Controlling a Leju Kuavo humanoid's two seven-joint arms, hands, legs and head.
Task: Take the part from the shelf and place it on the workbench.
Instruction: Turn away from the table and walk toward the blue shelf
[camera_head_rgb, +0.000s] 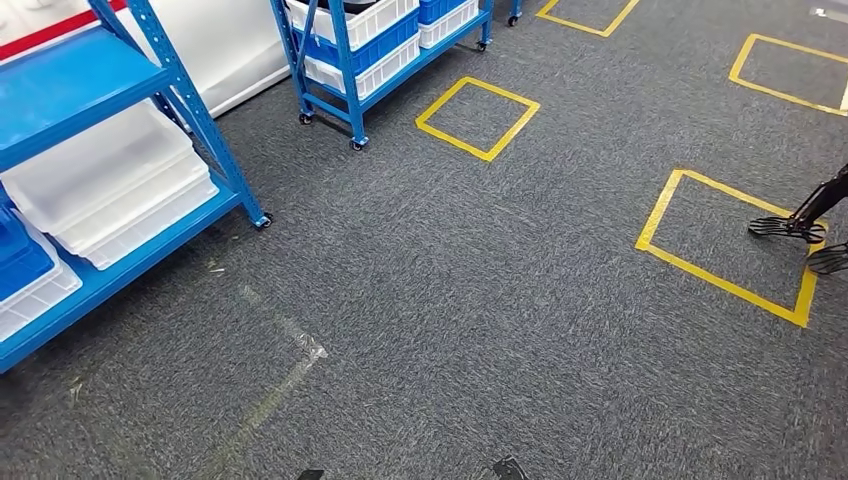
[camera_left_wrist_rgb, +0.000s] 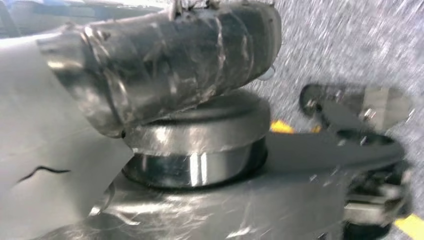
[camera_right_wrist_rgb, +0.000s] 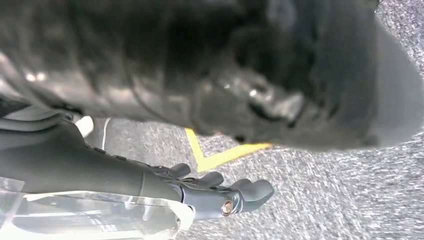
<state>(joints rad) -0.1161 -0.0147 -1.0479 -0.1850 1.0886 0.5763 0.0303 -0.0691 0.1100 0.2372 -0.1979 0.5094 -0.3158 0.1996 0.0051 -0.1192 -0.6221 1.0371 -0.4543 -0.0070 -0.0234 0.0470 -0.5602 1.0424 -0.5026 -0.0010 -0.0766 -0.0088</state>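
The left hand is wrapped tight around a round, shiny black part, with its thick thumb pressed over the top. The right hand holds nothing, and its dark fingers are bent a little as it hangs down over the grey carpet. On the blue shelf sit white bins turned upside down and a blue bin.
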